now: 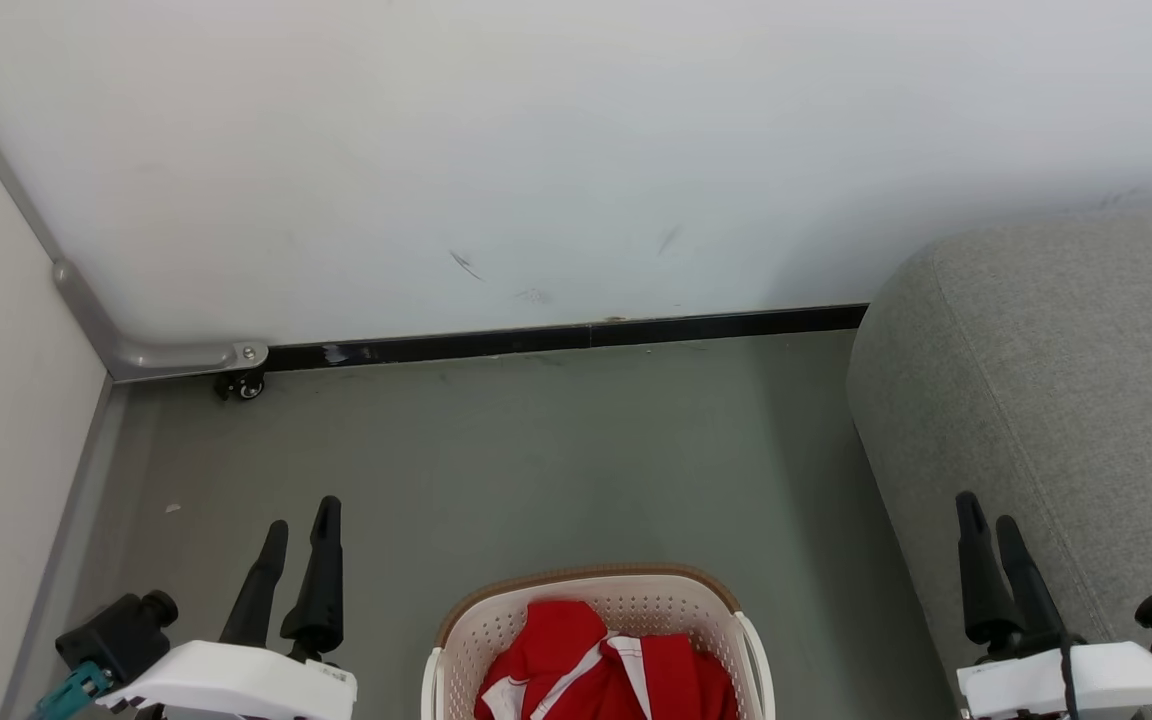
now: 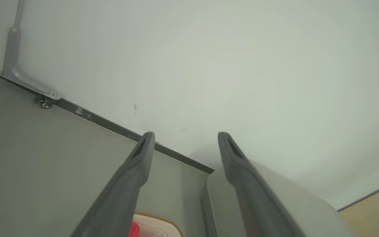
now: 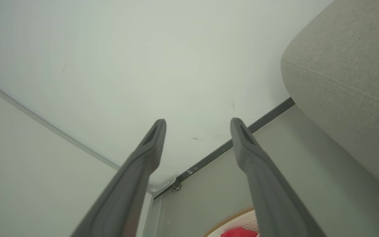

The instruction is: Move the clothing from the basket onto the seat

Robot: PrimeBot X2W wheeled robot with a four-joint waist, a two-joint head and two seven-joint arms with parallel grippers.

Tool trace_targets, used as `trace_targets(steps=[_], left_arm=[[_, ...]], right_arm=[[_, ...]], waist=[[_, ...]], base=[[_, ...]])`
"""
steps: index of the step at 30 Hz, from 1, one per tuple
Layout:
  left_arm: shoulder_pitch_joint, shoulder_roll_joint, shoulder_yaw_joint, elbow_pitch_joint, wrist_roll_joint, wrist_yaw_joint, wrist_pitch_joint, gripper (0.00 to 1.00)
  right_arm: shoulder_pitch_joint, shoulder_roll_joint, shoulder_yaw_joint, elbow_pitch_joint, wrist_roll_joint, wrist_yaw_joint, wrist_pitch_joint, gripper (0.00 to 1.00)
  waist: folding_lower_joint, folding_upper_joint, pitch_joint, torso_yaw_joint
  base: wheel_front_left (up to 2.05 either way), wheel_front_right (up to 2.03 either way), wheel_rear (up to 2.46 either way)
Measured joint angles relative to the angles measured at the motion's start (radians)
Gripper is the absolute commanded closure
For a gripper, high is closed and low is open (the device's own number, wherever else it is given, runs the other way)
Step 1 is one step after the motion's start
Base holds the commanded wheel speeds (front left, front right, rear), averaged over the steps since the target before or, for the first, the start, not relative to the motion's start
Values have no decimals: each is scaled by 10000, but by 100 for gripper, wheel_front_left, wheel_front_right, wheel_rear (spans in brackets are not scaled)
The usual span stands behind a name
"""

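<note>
Crumpled red clothing [image 1: 576,650] in perforated cream basket [image 1: 481,625], woven grey seat [image 1: 1056,380] beside, left gripper [image 1: 303,513] and right gripper [image 1: 986,508] jaws released

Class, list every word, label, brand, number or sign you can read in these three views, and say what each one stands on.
No text can be read in any view.
clothing: white stripes only, no lettering showing.
basket and seat: no writing showing.
wall: dark scuffs, not writing.
</note>
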Motion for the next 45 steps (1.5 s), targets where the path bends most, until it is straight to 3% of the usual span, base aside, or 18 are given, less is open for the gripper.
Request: trace_targets(steps=[11, 35, 45], left_arm=[[56, 36, -336, -82, 2017, 428, -387, 0], [374, 69, -849, 165, 5835, 1221, -1317, 0], [374, 65, -888, 514, 6502, 1407, -1492, 0]], right_arm=[[153, 2, -10, 173, -2044, 6, -311, 0], [173, 4, -6, 520, -5879, 10, -782, 0], [173, 2, 144, 625, -6309, 10, -955, 0]], waist=[[-56, 0, 72, -29], [-66, 0, 36, -121], [-67, 0, 34, -125]], base=[[0, 0, 0], [0, 0, 0], [0, 0, 0]])
